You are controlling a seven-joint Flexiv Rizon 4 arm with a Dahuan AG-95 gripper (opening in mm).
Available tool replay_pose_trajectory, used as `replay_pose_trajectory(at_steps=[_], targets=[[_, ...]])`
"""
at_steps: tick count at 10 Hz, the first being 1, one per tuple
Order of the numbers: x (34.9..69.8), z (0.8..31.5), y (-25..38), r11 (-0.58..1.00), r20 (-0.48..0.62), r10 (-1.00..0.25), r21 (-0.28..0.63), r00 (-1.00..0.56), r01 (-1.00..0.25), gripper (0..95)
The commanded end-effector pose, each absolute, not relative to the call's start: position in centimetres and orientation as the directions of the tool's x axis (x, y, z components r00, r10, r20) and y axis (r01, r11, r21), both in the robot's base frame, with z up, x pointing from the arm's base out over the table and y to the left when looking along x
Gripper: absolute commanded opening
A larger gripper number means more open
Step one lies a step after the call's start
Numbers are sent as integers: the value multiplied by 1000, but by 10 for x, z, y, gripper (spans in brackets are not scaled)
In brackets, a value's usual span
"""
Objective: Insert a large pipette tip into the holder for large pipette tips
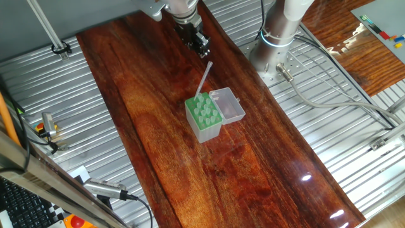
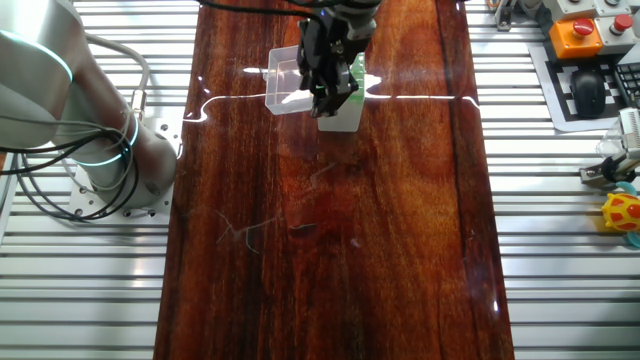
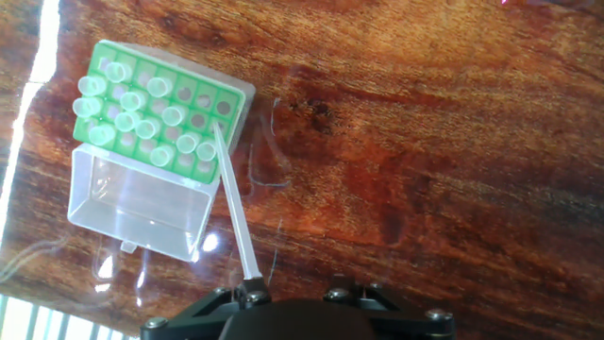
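The holder for large pipette tips (image 1: 204, 118) is a pale green rack box in the middle of the wooden table, with its clear lid (image 1: 228, 105) hinged open beside it. Several tips stand in its holes (image 3: 142, 113). My gripper (image 1: 197, 42) hangs above and behind it, open and just short of the wide end of the large pipette tip (image 1: 204, 79). In the hand view the tip (image 3: 234, 208) slants down, and its narrow end is at an empty hole by the rack's edge (image 3: 219, 111). I cannot tell whether it is inside the hole. In the other fixed view my gripper (image 2: 328, 88) hides most of the rack (image 2: 350, 112).
The arm's base (image 1: 278, 28) stands on the ribbed metal bench beside the table, with cables trailing off it. An orange button box (image 2: 578, 35), a keyboard and a yellow toy (image 2: 622, 212) lie off the table's side. The open lid (image 2: 285, 75) sits next to the rack.
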State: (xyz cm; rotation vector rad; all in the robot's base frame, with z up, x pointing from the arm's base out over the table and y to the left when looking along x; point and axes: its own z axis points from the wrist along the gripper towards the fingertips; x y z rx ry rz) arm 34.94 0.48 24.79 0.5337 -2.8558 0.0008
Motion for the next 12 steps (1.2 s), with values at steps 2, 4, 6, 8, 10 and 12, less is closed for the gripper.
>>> replay_pose_trajectory(at_steps=[2, 4, 6, 8, 10, 12], targets=[[350, 238, 12, 933, 221, -358, 45, -907, -357, 380], [349, 234, 19, 935, 222, -353, 45, -909, -352, 380], [349, 230, 31, 940, 225, -339, 37, -914, -340, 380], [348, 225, 35, 943, 224, -331, 37, -917, -331, 380], [348, 223, 37, 943, 221, -330, 36, -918, -330, 380], [348, 220, 39, 945, 216, -325, 32, -921, -327, 380]])
